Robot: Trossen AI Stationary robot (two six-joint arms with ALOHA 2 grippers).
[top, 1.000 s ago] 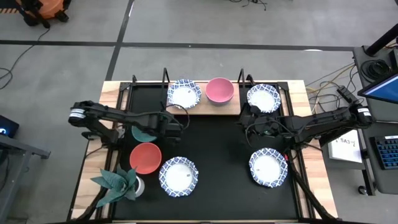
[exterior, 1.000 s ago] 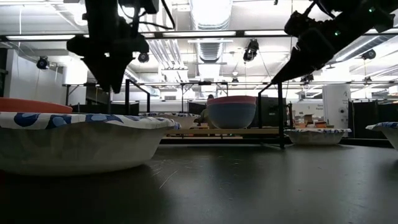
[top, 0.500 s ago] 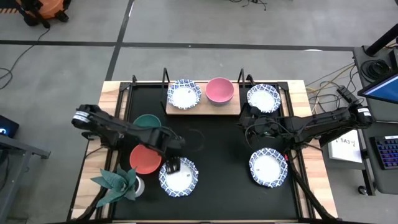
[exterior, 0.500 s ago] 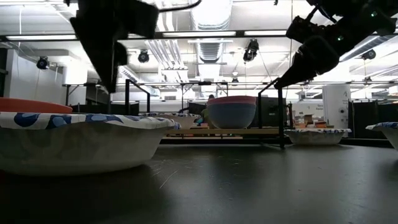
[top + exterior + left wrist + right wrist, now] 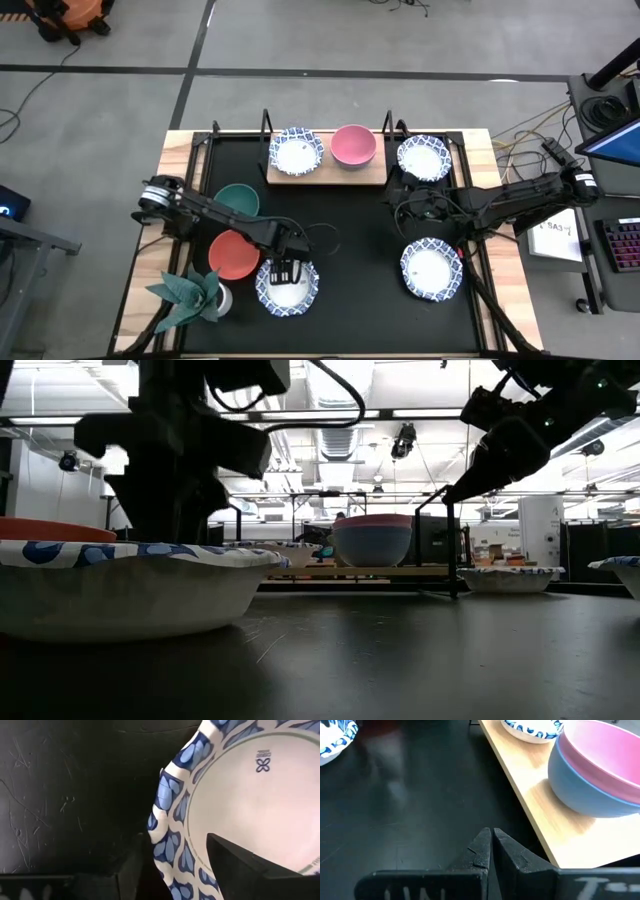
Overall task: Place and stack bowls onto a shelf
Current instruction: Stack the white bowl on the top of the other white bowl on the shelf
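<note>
Ceiling lamps (image 5: 330,412) give bright even light; the near bowl (image 5: 120,585) is soft, and arms stay dark silhouettes.

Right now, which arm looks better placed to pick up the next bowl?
The left. Its end effector sits over the patterned bowl at the table's front, fingers straddling the rim. The right end effector is shut and hangs beside the shelf, over no bowl.

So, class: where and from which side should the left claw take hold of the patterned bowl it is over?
By the rim, from above. The bowl sits upright and shallow, its thin flared edge standing free. The left claw already straddles that rim, one finger inside and one outside, so closing there looks best.
</note>
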